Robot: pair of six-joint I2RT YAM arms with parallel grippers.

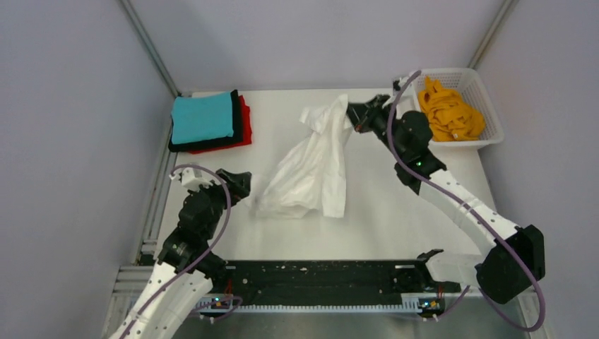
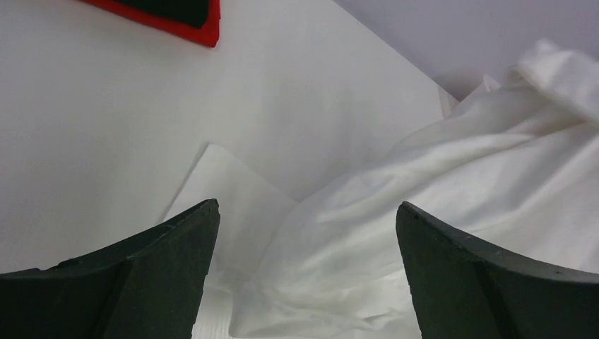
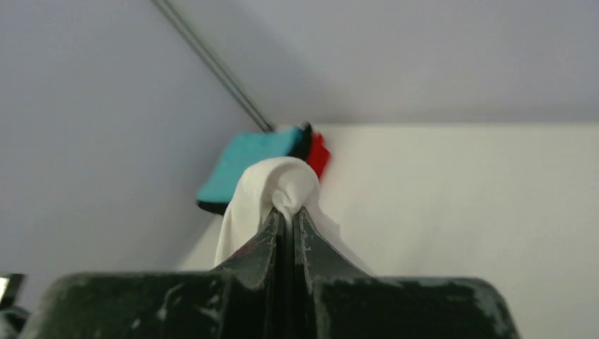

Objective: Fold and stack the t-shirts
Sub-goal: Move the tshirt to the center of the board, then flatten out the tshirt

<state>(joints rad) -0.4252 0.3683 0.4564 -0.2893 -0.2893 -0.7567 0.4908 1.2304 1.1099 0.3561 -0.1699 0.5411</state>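
The thin white t-shirt (image 1: 314, 169) lies crumpled across the table's middle. My right gripper (image 1: 351, 113) is shut on its far upper edge and holds that part raised; the pinched cloth (image 3: 282, 185) bulges past the closed fingertips. My left gripper (image 1: 244, 185) is open at the shirt's near left corner, the white cloth (image 2: 367, 226) lying below and beyond its jaws. A folded stack sits at the far left: teal t-shirt (image 1: 203, 117) on top, black (image 1: 236, 121) under it, red (image 1: 245, 127) at the bottom. The orange t-shirt (image 1: 449, 113) lies bunched in the basket.
The white plastic lattice basket (image 1: 480, 88) stands at the far right corner. Grey walls enclose the white table (image 1: 402, 205) on three sides. A black rail (image 1: 318, 279) runs along the near edge between the arm bases.
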